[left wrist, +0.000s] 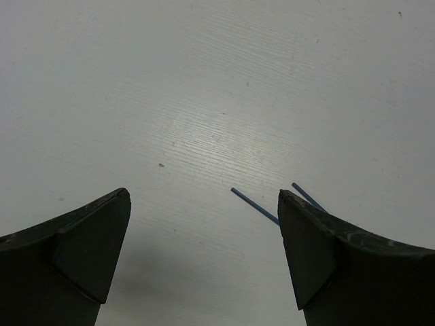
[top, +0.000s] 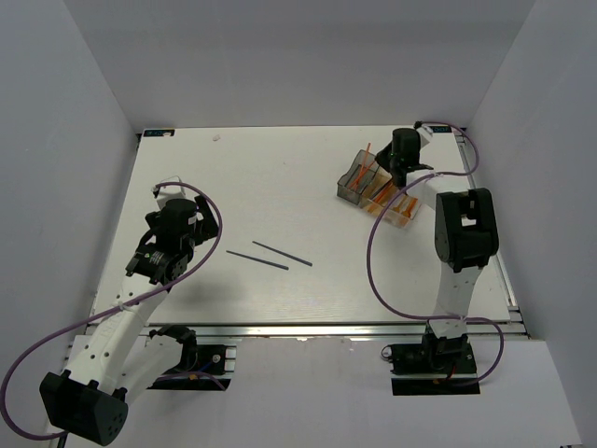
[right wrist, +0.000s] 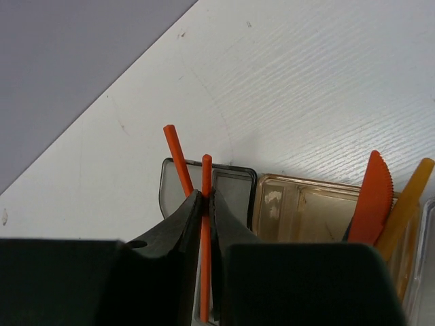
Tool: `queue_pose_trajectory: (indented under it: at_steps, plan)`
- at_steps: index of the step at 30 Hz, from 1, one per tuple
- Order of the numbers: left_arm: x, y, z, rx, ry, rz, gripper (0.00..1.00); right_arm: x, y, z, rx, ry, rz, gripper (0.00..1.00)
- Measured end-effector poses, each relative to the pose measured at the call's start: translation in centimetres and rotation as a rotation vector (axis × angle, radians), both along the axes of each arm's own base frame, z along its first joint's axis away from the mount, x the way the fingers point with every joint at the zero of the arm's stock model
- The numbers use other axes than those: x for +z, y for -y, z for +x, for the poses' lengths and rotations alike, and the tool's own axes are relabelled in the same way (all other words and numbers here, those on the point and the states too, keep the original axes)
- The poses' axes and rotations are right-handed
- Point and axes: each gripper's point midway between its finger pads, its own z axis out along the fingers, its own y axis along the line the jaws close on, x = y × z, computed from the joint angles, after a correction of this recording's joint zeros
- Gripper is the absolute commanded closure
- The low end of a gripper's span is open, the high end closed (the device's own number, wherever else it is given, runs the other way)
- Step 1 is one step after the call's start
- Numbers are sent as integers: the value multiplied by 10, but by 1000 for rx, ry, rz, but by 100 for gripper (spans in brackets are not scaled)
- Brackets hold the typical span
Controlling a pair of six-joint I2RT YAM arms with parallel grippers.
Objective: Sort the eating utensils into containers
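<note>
The right end effector (right wrist: 206, 197) pinches an orange stick (right wrist: 206, 173) over the grey bin (right wrist: 234, 182); the left end effector (left wrist: 204, 195) is spread, well apart from it

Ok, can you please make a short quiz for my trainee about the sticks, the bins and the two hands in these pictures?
1. True or false: the left hand is shut on a stick.
2. Fill in: the right hand pinches an orange stick over the ___ bin.
3. How many dark sticks lie loose on the table?
Key: 1 false, it is open and empty. 2 smoky grey bin. 3 two.
</note>
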Motion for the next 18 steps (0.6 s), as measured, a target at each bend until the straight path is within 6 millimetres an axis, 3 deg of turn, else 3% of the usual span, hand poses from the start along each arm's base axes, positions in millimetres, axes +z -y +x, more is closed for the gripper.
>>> queue_pose_trajectory:
  at_steps: [12, 13, 18]
  plan:
    - [0, 1, 0, -3, 0, -2, 2, -25, -11, 19, 70, -71, -54, 69]
    - [0, 1, 0, -3, 0, -2, 2, -25, -12, 20, 80, -73, -59, 63]
    - [0, 1, 0, -3, 0, -2, 2, -12, -16, 24, 119, -51, -88, 53]
